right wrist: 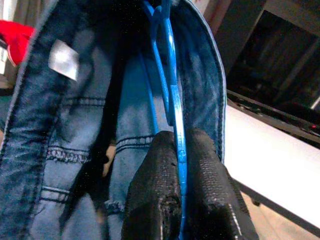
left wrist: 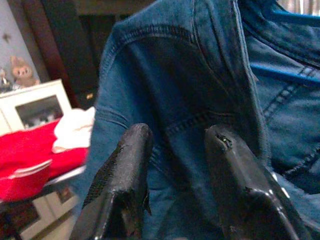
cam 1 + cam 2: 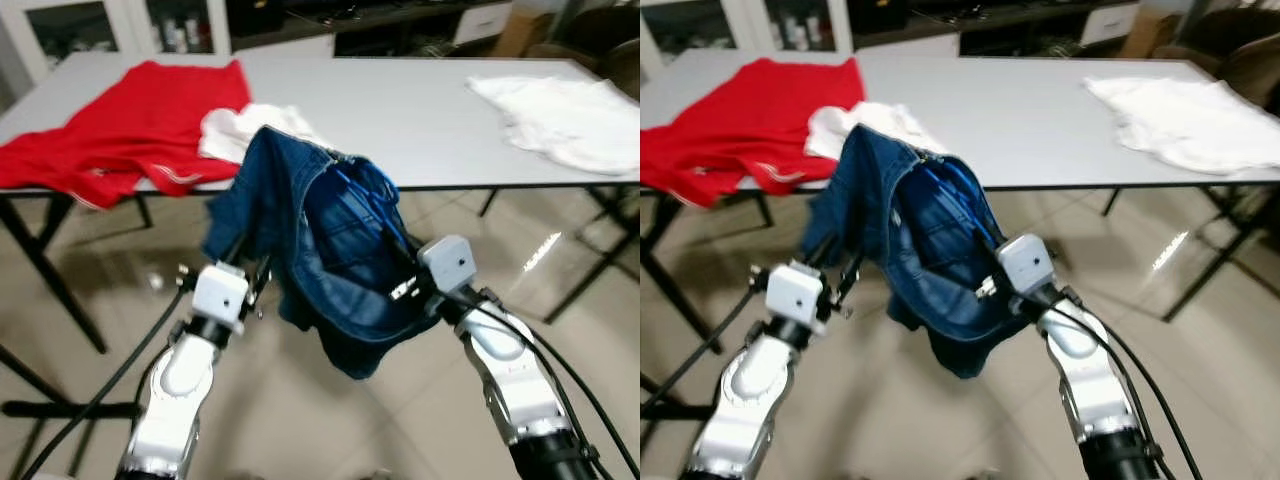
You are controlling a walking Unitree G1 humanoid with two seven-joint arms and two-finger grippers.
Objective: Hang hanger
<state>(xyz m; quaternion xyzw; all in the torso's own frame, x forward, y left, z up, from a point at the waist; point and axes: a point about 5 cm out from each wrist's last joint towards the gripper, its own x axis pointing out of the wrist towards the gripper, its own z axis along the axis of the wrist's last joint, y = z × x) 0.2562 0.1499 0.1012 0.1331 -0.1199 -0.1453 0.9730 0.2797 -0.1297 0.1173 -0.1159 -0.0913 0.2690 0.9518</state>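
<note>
Right end effector (image 1: pixel 179 150) has its two black fingers pinched tight on the thin blue hanger (image 1: pixel 167 85), which runs up inside a dark denim garment (image 3: pixel 320 250). Left end effector (image 2: pixel 175 150) sits against the outside of the same denim, its fingers (image 2: pixel 125 190) parted with a fold of cloth lying between them; whether they actually press the cloth cannot be told. Both silver arms reach forward, the right one holding the garment in the air over the tiled floor (image 3: pixel 300 420), just short of the near edge of the grey table (image 3: pixel 420 110). The hanger's blue loops (image 3: pixel 372 200) show at the open top of the denim. On the table, a red garment (image 3: pixel 120 130) spreads over the near left corner and hangs partly off the edge, a crumpled white cloth (image 3: pixel 245 130) lies just beside it, and another white garment (image 3: pixel 570 115) rests near the right edge. Beyond the far edge stand pale cabinets (image 3: pixel 90 25) and dark shelving (image 3: pixel 330 15).
</note>
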